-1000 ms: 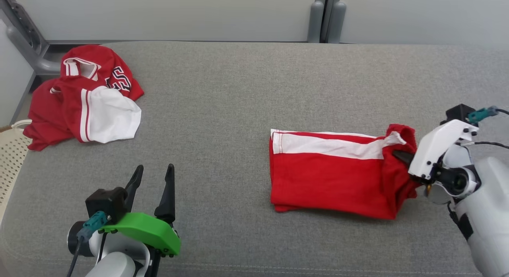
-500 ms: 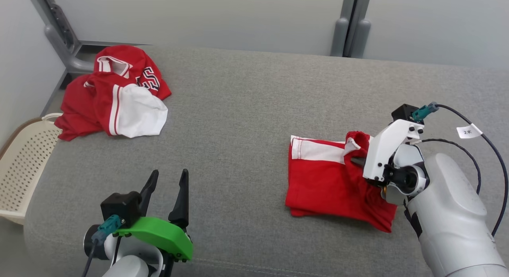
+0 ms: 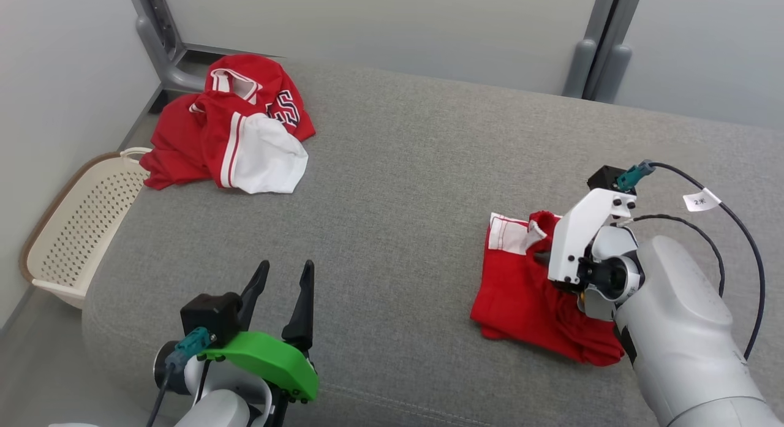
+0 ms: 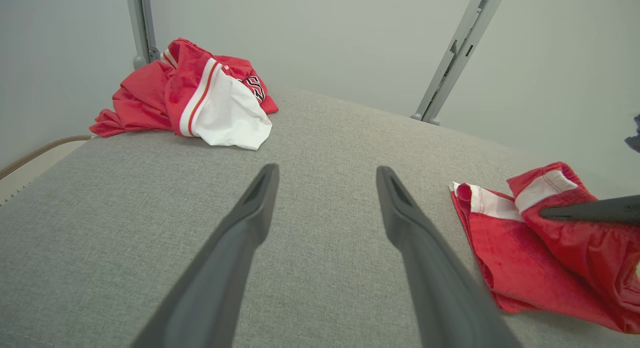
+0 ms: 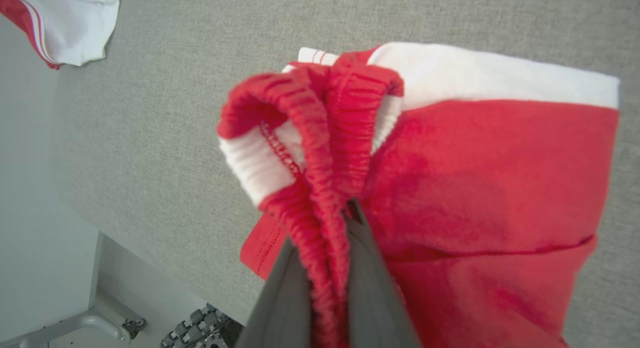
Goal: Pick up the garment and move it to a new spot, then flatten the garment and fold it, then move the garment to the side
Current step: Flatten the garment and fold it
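Note:
The garment [image 3: 520,292] is a pair of red shorts with a white side stripe, lying on the grey cushion at the right. My right gripper [image 3: 542,255] is shut on its bunched elastic waistband, lifting that end up and over the rest of the cloth. The right wrist view shows the ribbed red band [image 5: 325,153] pinched between the two fingers of the right gripper [image 5: 345,213]. Near the front edge my left gripper [image 3: 286,271] stands open with nothing in it, well left of the shorts [image 4: 525,258]; its fingers frame bare cushion around the left gripper [image 4: 326,173].
A crumpled red and white jersey [image 3: 239,133] lies at the cushion's far left corner. A cream perforated basket [image 3: 73,231] stands on the floor beside the left edge. Grey posts [image 3: 588,53] rise behind the cushion [image 3: 398,170].
The camera has swung, shifting the whole picture. My right gripper has carried the waistband end leftward over the shorts, which now look shorter and more bunched. The left gripper keeps its pose.

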Tool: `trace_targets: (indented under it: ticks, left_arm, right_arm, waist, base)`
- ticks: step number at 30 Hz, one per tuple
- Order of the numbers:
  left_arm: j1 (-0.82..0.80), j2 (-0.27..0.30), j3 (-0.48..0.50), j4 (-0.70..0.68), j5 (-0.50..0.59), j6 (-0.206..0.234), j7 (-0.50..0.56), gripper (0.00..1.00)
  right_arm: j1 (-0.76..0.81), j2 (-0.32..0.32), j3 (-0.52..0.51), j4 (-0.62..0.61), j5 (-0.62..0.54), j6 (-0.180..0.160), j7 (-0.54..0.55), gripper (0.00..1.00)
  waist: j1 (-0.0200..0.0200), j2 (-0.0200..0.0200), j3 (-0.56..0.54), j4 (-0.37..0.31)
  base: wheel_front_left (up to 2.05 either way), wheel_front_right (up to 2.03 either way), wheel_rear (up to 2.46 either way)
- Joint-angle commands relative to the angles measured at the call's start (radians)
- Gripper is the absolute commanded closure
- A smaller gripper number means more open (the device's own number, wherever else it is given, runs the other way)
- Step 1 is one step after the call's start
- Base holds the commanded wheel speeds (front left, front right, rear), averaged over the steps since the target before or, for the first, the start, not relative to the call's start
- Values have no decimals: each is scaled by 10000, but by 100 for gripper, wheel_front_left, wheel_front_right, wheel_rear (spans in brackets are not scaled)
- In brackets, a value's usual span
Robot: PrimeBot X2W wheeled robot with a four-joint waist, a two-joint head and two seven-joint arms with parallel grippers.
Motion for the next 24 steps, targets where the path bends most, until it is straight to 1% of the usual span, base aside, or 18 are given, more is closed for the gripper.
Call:
trace_targets:
  ticks: [1, 3, 9, 10, 12, 13, 14, 18, 24]
  left_arm:
    - [-191, -53, -19, 70, 46, -62, -70, 0]
    - [-205, -79, -33, 102, 45, -96, -81, 0]
    - [-279, -220, -108, 295, 42, -225, -99, 0]
    - [-304, -245, -118, 320, 41, -239, -106, 0]
    - [-356, -278, -130, 365, 40, -260, -107, 0]
    - [-376, -292, -133, 398, 35, -272, -114, 0]
    - [-390, -300, -136, 430, 26, -275, -118, 0]
    - [-359, -265, -125, 555, -18, -304, -130, 0]
    - [-183, -134, -119, 549, -42, -224, -72, 0]
  right_arm:
    - [-193, -35, 160, 246, 38, 0, -145, 100]
    - [-244, -35, 224, 369, 28, 0, -193, 100]
    - [-575, -35, 571, 1279, -106, 0, -589, 100]
    - [-647, -36, 614, 1442, -137, 0, -652, 97]
    - [-786, -39, 660, 1774, -249, 0, -820, 54]
    - [-856, -38, 696, 1930, -287, 0, -908, 25]
    - [-918, -36, 740, 2072, -311, 0, -990, 0]
    - [-1214, -37, 1067, 2482, -63, 0, -1136, 0]
    - [-1619, -41, 1664, 2582, 909, 0, -1168, 0]
  waist:
    - [0, 0, -14, 158]
    - [0, 0, -16, 189]
    - [0, 0, 10, 390]
    - [0, 0, 19, 413]
    - [0, 0, 39, 452]
    - [0, 0, 41, 467]
    - [0, 0, 34, 476]
    - [0, 0, -74, 396]
    - [0, 0, -375, -22]
  base:
    - [0, 0, 0]
    - [0, 0, 0]
    - [0, 0, 0]
    - [0, 0, 0]
    - [0, 0, 0]
    - [0, 0, 0]
    - [0, 0, 0]
    - [0, 0, 0]
    - [0, 0, 0]
